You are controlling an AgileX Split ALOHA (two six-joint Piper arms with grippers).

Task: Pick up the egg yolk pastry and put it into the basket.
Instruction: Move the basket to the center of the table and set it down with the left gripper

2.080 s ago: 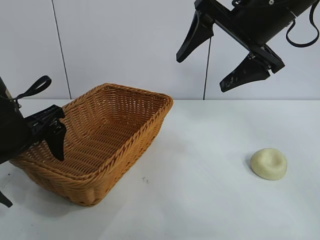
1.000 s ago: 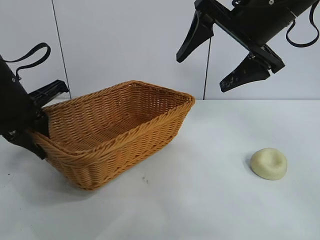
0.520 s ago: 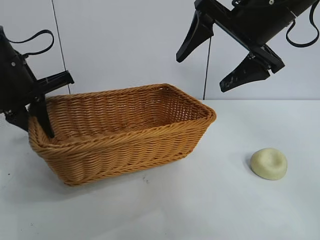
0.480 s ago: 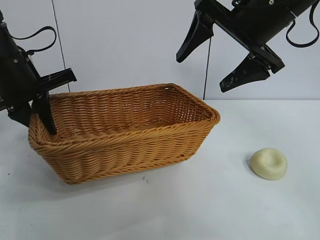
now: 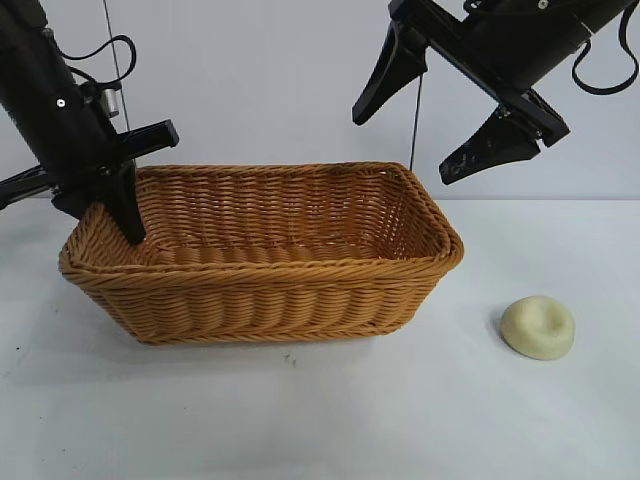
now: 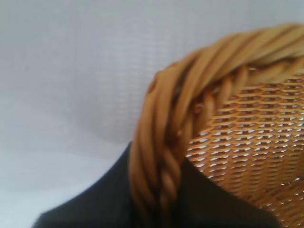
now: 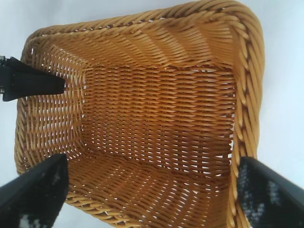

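White worktop [image 5: 330, 420], plain pale wall behind. Left gripper [image 5: 128, 205] is clamped on the basket [image 5: 270, 290] rim at its left end & has swung the basket round since a sec ago: long side now squarely faces the camera, right end nearer the pastry [image 5: 538, 327]. Pastry sits untouched on the worktop, apart from the basket (clear strip between). Right gripper [image 5: 452, 110] hangs high above, jaws wide, empty. Drop should be shorter now; plenty of open room round the pastry.
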